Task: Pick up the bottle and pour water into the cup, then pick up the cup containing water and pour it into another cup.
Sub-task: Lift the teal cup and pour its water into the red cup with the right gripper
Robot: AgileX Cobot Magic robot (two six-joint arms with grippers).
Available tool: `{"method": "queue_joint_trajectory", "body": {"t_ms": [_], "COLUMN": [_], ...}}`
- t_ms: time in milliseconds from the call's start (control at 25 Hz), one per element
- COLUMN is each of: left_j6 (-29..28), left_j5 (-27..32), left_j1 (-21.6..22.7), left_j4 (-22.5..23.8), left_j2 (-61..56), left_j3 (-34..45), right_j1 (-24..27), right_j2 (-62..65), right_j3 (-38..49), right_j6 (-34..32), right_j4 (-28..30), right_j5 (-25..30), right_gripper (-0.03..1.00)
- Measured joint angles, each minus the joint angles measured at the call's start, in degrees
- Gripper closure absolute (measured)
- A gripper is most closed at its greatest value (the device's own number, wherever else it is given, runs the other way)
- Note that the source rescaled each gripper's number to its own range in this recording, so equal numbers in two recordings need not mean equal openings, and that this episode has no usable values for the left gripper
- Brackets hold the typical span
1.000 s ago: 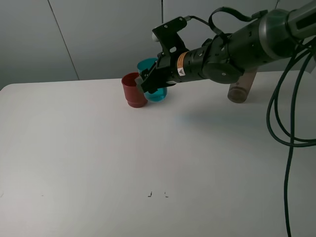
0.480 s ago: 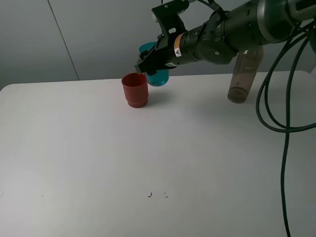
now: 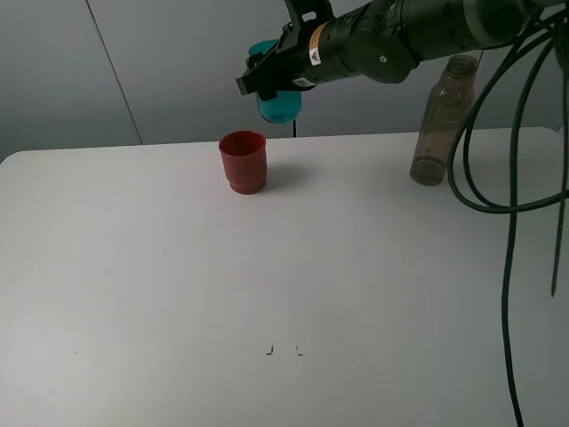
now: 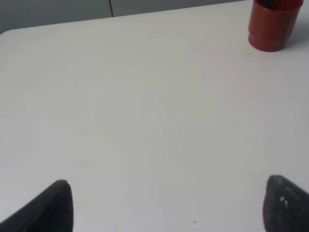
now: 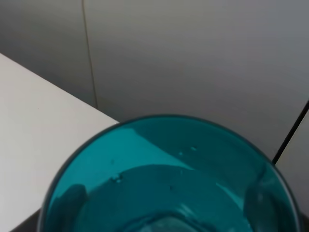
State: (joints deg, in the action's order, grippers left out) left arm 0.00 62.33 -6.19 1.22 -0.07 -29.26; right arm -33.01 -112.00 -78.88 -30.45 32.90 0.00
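1. My right gripper (image 3: 271, 84) is clamped on the teal tumbler (image 3: 283, 107). The tumbler hangs roughly upright in the air. In the high view it sits above and slightly right of the red cup (image 3: 243, 160), which stands on the table (image 3: 267, 285). I cannot tell how far behind it the tumbler is.
2. I judge the step in hand to be the second pour. I want the tumbler's lip over the red cup's mouth and lowered close before I roll the wrist. Then I tip slowly, so the stream lands inside and the light cup is not knocked.
3. The bottle (image 3: 442, 116) stands upright well off to the right, out of that path.
4. Only the right wrist view looks into the teal tumbler (image 5: 169, 188). It shows droplets and what seems to be a water line, but no red cup, so I aim from the high view.
5. Only the left wrist view shows the left gripper (image 4: 169, 208). Its fingers are apart and hold nothing, and the red cup (image 4: 270, 24) is well apart from it.
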Motion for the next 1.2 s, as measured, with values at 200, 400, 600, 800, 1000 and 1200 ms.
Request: {"method": "queue_joint_trajectory", "body": {"t_ms": [200, 400, 600, 800, 1000, 1200], "left_j6": [0.4, 0.4, 0.4, 0.4, 0.4, 0.4], "left_j5": [0.0, 0.0, 0.0, 0.0, 0.0, 0.0], "left_j1": [0.0, 0.0, 0.0, 0.0, 0.0, 0.0], "left_j4": [0.0, 0.0, 0.0, 0.0, 0.0, 0.0], "left_j2": [0.0, 0.0, 0.0, 0.0, 0.0, 0.0], "left_j3": [0.0, 0.0, 0.0, 0.0, 0.0, 0.0], "right_j1": [1.0, 2.5, 3.4, 3.7, 3.8, 3.8], "right_j2": [-3.7, -8.3, -12.4, -15.0, -15.8, -15.9], "right_j3": [-3.9, -7.7, -11.7, -14.3, -15.8, -16.2], "right_j6": [0.1, 0.1, 1.2, 4.6, 8.7, 13.1], "right_j4": [-0.9, -1.0, -1.0, -1.0, -0.8, 0.4], "right_j5": [1.0, 1.3, 1.6, 1.7, 2.0, 2.0], "right_gripper": [0.85, 0.85, 0.85, 0.85, 0.85, 0.85]}}
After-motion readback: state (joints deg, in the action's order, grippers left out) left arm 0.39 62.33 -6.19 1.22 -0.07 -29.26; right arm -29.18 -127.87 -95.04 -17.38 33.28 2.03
